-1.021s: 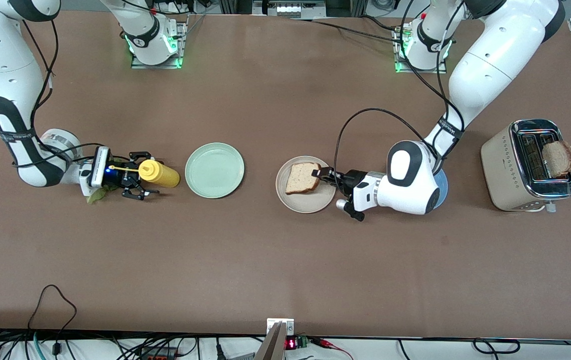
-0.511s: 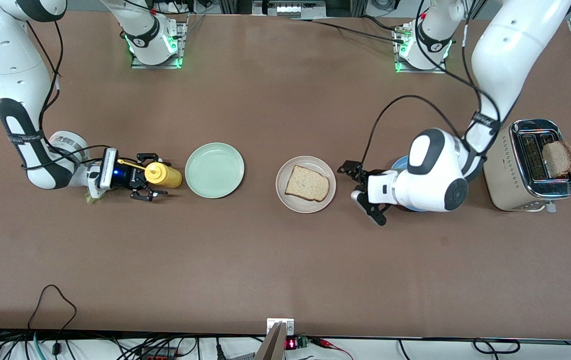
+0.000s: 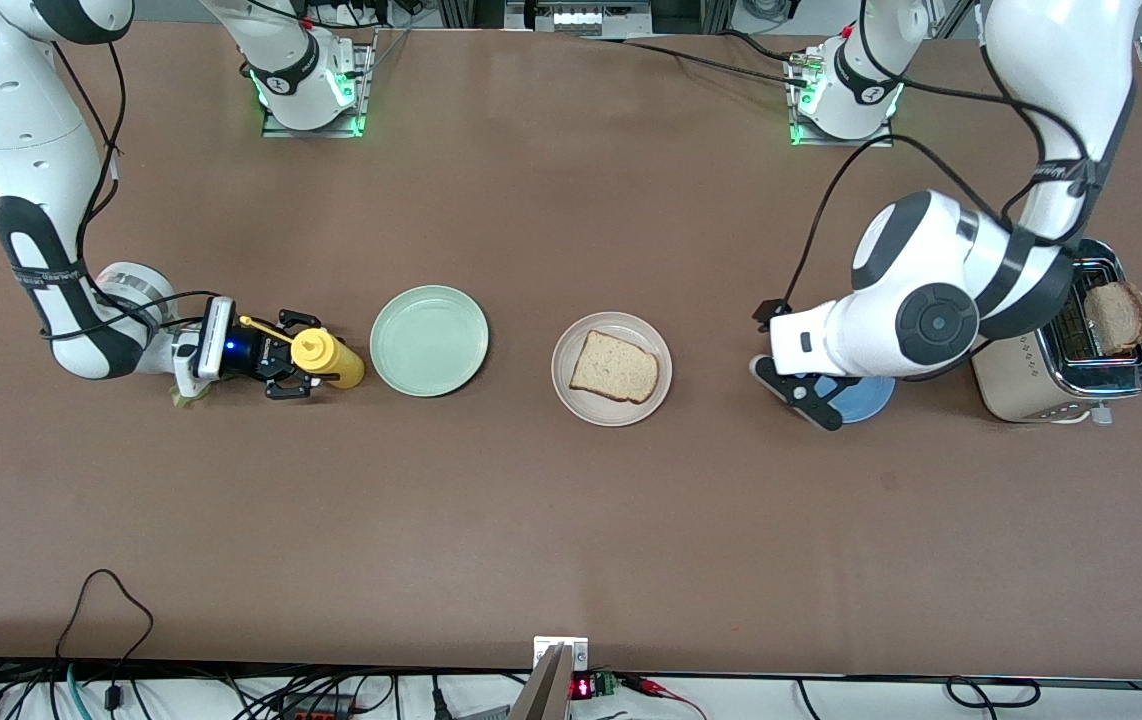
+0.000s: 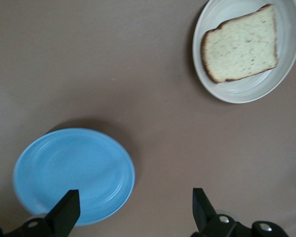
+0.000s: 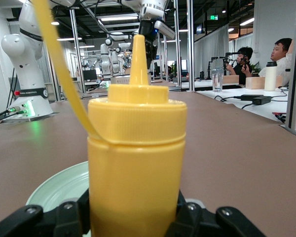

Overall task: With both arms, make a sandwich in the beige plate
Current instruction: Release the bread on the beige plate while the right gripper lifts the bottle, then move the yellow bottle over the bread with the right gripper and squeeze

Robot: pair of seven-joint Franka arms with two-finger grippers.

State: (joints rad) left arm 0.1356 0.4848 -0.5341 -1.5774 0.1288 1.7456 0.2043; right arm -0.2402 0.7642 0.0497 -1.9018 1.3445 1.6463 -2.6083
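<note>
Left hand [image 4: 133, 217] fingers apart, over blue plate [image 3: 856, 398]; matte beige plate [image 3: 612, 369] w/ toast slice [image 3: 614, 367] nearby toward right arm's end. Right hand [image 3: 293, 369] around yellow squeeze bottle [image 3: 327, 359]; grip unclear.

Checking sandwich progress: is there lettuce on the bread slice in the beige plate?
No. In the front view the bread slice lies bare on the beige plate, with nothing green on it.

Yellow mustard btl [image 3: 328, 356] beside mint plate [image 3: 429, 340], blue plate [image 3: 856, 398], toaster [image 3: 1056, 375]
</note>
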